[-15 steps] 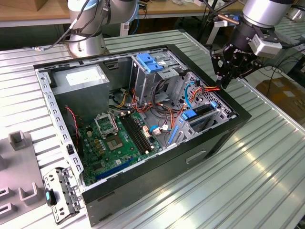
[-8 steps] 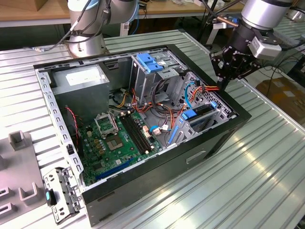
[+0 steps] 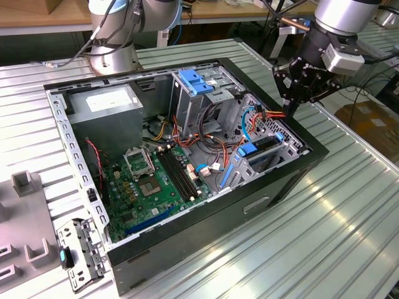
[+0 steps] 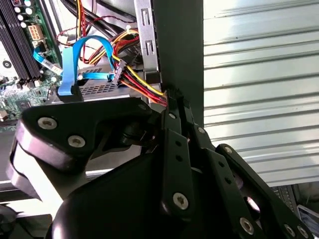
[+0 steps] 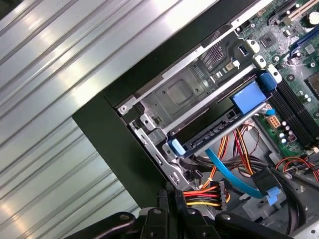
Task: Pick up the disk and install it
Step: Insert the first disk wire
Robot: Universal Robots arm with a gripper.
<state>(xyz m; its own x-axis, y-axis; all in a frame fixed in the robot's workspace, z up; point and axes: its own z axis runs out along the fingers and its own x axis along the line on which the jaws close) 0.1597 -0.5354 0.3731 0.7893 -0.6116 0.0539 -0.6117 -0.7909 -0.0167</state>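
Note:
The disk sits edge-up in the drive cage at the case's corner on the exterior view's right, with a blue rail and blue tab on it. In the first wrist view the disk shows as a dark slab between blue rail ends, inside the metal cage. My gripper hangs over the case wall just behind that cage, fingers closed on a power cable. In both wrist views the fingertips hold a bundle of red, yellow and black power wires.
The open black computer case lies on a ribbed metal table. Inside are a green motherboard, a grey power-supply box, a blue bracket atop the upper cage and a blue ribbon cable. A second arm's base stands behind.

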